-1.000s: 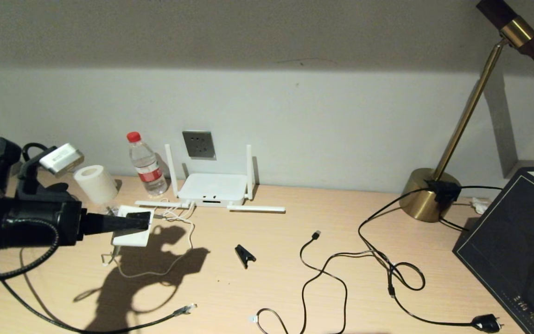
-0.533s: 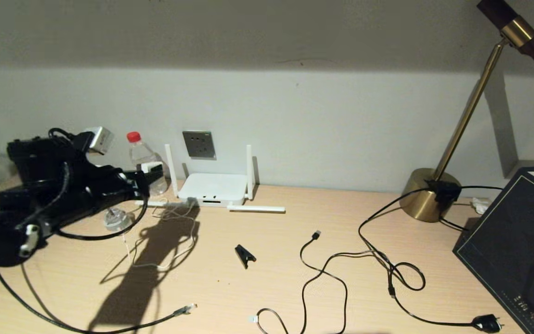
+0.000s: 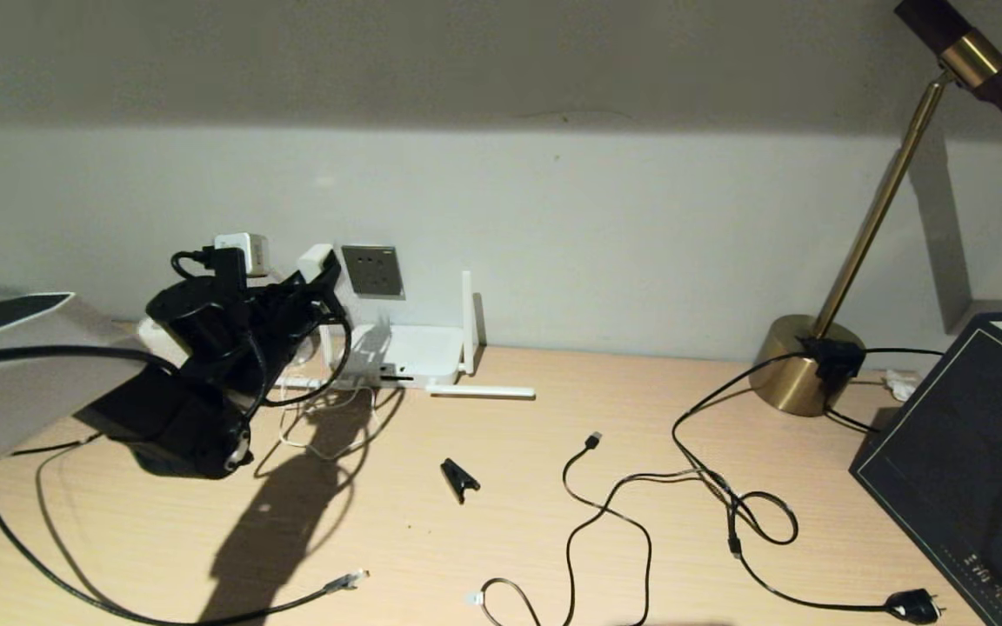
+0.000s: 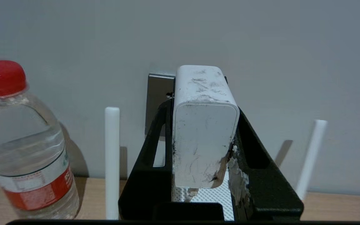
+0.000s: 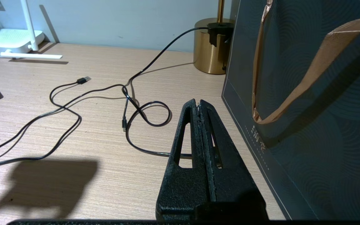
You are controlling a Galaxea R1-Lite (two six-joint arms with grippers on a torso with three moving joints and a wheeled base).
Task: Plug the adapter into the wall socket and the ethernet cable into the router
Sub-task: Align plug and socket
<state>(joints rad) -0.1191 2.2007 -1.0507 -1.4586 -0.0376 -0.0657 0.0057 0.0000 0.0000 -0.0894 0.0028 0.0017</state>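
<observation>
My left gripper (image 3: pixel 314 276) is shut on the white adapter (image 3: pixel 317 259), held up in the air just left of the grey wall socket (image 3: pixel 372 269). In the left wrist view the adapter (image 4: pixel 203 134) sits between the black fingers (image 4: pixel 155 147) and covers most of the wall socket (image 4: pixel 158 100) behind it. The adapter's thin white cord (image 3: pixel 327 439) hangs to the table. The white router (image 3: pixel 410 352) lies under the socket. The ethernet cable's clear connector (image 3: pixel 349 578) lies near the front edge. My right gripper (image 5: pixel 198 104) is shut and empty, low beside the dark bag.
A water bottle (image 4: pixel 23 147) stands left of the router's upright antenna (image 4: pixel 112 162). On the table lie a black clip (image 3: pixel 459 478), a thin USB cable (image 3: pixel 592 441) and the lamp cord with its plug (image 3: pixel 914 604). The brass lamp base (image 3: pixel 801 365) and dark bag (image 3: pixel 962 461) stand at the right.
My left arm has swung to the right, carrying the adapter from over the table's left side to just beside the wall socket. The white cord trailed along with it.
</observation>
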